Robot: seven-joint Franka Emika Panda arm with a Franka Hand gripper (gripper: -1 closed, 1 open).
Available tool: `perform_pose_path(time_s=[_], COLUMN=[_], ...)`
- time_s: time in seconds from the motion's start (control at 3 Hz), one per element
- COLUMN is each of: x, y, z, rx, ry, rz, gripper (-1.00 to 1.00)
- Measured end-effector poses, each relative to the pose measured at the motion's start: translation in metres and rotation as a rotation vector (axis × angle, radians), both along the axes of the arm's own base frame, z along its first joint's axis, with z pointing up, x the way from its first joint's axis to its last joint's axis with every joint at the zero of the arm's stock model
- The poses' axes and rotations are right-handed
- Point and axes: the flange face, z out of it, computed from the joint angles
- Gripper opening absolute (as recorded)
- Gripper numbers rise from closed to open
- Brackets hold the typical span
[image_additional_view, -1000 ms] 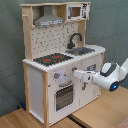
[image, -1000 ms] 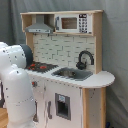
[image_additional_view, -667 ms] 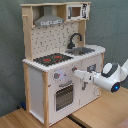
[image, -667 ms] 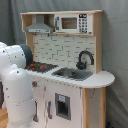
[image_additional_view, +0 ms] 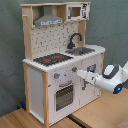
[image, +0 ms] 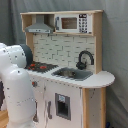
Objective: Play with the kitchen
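The tall pale-wood and white toy kitchen (image: 75, 65) is seen upright; its left front is hidden by the bulky white robot arm (image: 17, 85).

In the first exterior view the arm (image: 17, 90) hides the kitchen's (image: 75, 65) lower left front. In the second exterior view the claw (image_additional_view: 81, 74) at the kitchen's knob panel is blurred.

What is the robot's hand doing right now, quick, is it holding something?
Gripper: right at the front of the kitchen, near the knobs. Whether it is open, shut or holding anything cannot be told.
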Motion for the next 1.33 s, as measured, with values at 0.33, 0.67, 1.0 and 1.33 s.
perform_pose_path(time_s=[0.33, 0.67, 1.0, 1.33], x=[-0.002, -0.003, -0.005, -0.005], y=[-0.008, -0.019, -0.023, -0.023], z=[-0.012, -0.023, -0.029, -0.03], rx=[0.09, 0.183, 0.274, 0.391], ry=[0.01, 0.016, 0.016, 0.014], rz=[-0.006, -0.015, -0.018, -0.022], gripper=[1.0, 1.0, 1.0, 1.0])
